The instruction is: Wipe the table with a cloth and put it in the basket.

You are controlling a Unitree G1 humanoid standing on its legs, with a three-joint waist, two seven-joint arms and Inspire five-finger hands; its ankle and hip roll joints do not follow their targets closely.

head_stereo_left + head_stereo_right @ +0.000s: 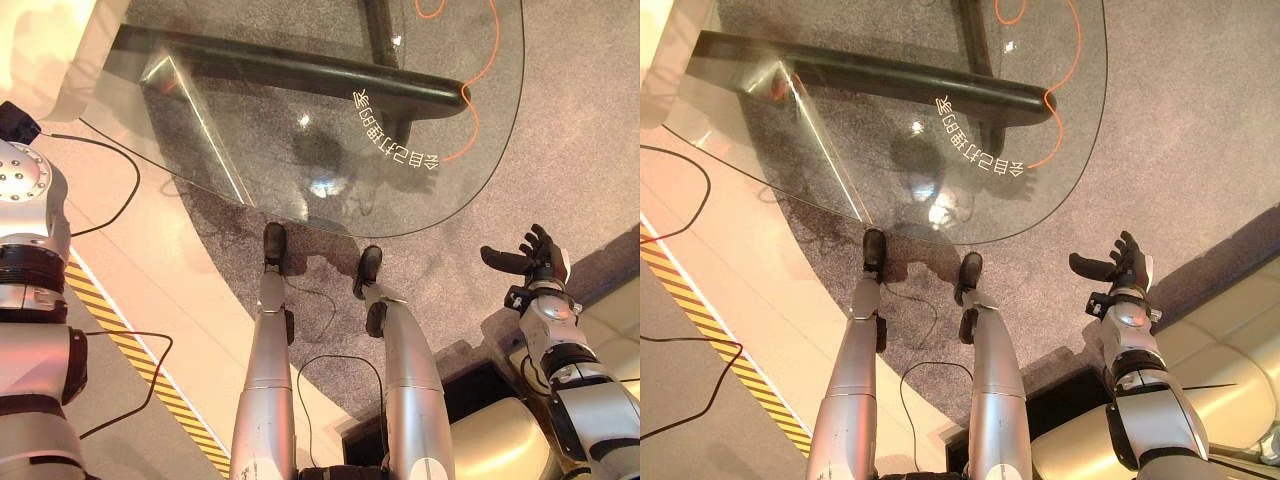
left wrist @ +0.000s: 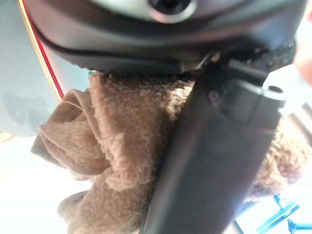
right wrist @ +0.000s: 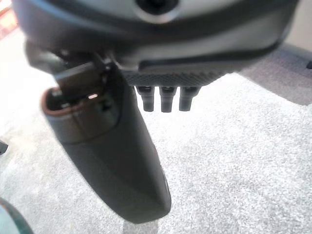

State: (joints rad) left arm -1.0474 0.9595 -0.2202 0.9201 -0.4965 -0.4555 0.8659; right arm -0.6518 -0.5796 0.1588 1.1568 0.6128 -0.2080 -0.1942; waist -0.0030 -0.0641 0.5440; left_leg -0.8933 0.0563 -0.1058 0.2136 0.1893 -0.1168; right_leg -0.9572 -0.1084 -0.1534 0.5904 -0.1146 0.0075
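Bunched brown terry cloth [image 2: 122, 146] clamped in the left hand [image 2: 219, 161], beside the glass table.

The left wrist view shows the fluffy brown cloth crumpled into folds and pressed against the palm, with the dark thumb curled across it; the head views show that arm's silver-grey upper part at the left edge. In the head views the right hand [image 1: 530, 262] is raised over the grey carpet [image 1: 1200, 120], fingers spread and relaxed, holding nothing; its own wrist view shows straight fingertips [image 3: 165, 100] above the same carpet. The rounded clear glass tabletop [image 1: 300, 150] on a black tubular frame [image 1: 300, 75] lies ahead, well apart from the right hand.
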